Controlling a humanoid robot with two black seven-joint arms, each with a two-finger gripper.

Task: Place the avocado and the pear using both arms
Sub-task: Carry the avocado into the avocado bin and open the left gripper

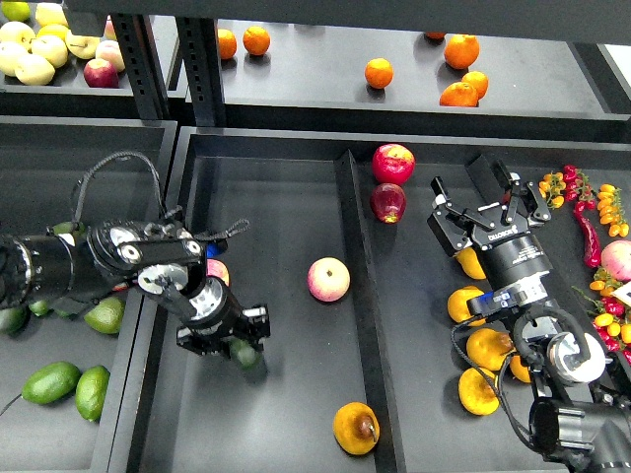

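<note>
My left gripper (233,342) is shut on the dark green avocado (245,355) and holds it over the left part of the middle tray (276,197); only the avocado's lower end shows below the fingers. The pear (356,428), orange-yellow with a dark brown blotch, lies at the front right of the same tray, well to the right of and below the left gripper. My right gripper (485,202) is open and empty over the right tray, far from the pear.
A pink apple (328,279) lies mid-tray; another (218,269) is partly hidden behind my left arm. Two red apples (392,165) and several orange-yellow fruits (490,348) lie in the right tray. Lighter green avocados (49,381) fill the left bin. Oranges (379,73) sit on the back shelf.
</note>
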